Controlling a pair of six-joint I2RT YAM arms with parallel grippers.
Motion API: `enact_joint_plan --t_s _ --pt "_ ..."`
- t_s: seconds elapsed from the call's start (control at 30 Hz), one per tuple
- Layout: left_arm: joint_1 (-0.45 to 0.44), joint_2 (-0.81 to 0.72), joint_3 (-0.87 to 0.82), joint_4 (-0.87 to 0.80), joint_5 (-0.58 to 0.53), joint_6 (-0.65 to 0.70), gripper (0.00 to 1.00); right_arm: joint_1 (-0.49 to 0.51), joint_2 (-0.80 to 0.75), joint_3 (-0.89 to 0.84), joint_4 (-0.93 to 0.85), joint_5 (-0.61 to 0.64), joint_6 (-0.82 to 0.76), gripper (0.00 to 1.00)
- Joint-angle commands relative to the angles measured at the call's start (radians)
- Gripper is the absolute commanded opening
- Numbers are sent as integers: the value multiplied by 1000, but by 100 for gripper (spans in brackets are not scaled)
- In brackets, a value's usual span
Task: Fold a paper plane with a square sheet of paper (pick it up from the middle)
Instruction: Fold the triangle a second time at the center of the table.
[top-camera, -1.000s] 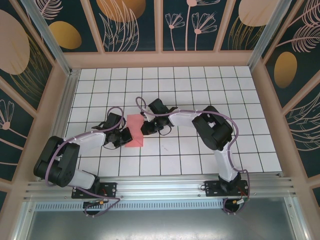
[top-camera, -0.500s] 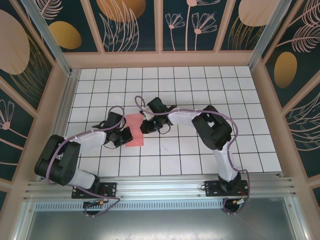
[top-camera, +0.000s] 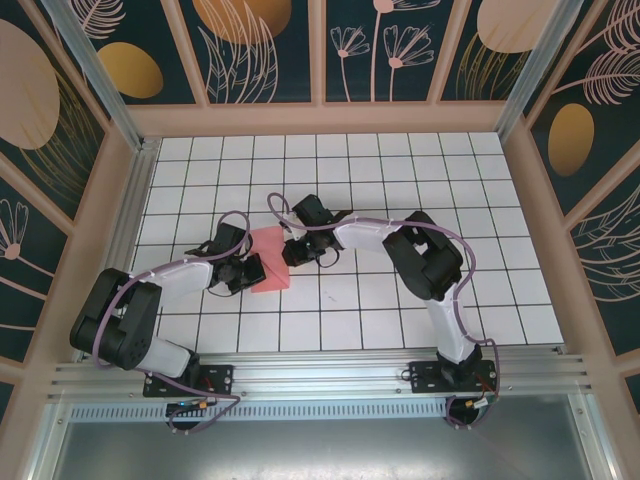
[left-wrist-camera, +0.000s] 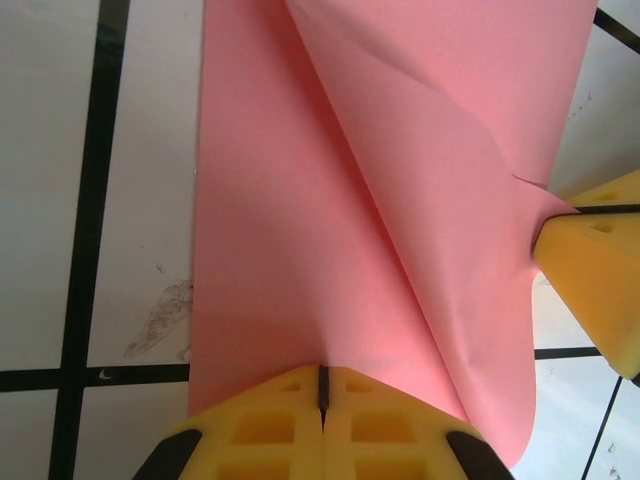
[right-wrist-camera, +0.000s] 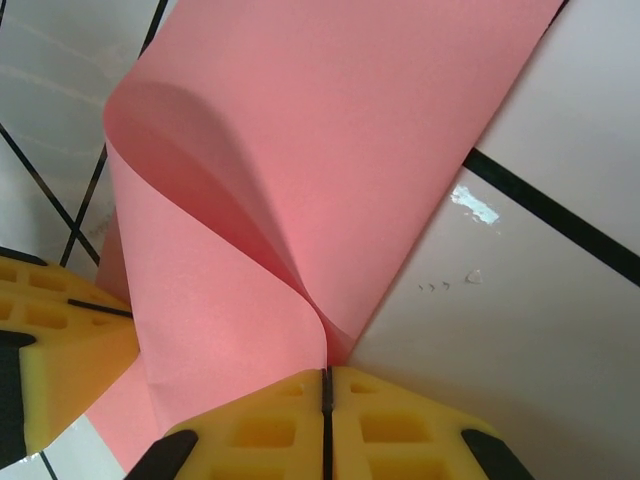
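Note:
The square sheet of paper lies pink-red on the white grid table, between the two arms, partly folded. In the left wrist view the sheet has a flap folded diagonally over it, and my left gripper is shut on its near edge. In the right wrist view the paper curls up in a loop into my right gripper, which is shut on it. From above, the left gripper holds the sheet's left side and the right gripper its right side, close together.
Wooden walls with a leaf pattern enclose the table on three sides. An aluminium rail runs along the near edge at the arm bases. The other gripper's yellow fingers stand close in each wrist view.
My right gripper has crept a little to the left, bringing the paper's right side over. The left gripper has barely moved.

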Motion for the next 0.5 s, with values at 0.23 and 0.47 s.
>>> enact_joint_plan --t_s 0.23,0.47 --pt "-1 32 1 -50 -24 21 0 10 -11 16 5 -67 -25 11" --pt "-1 34 2 -50 -20 25 0 10 6 23 6 -52 -20 11"
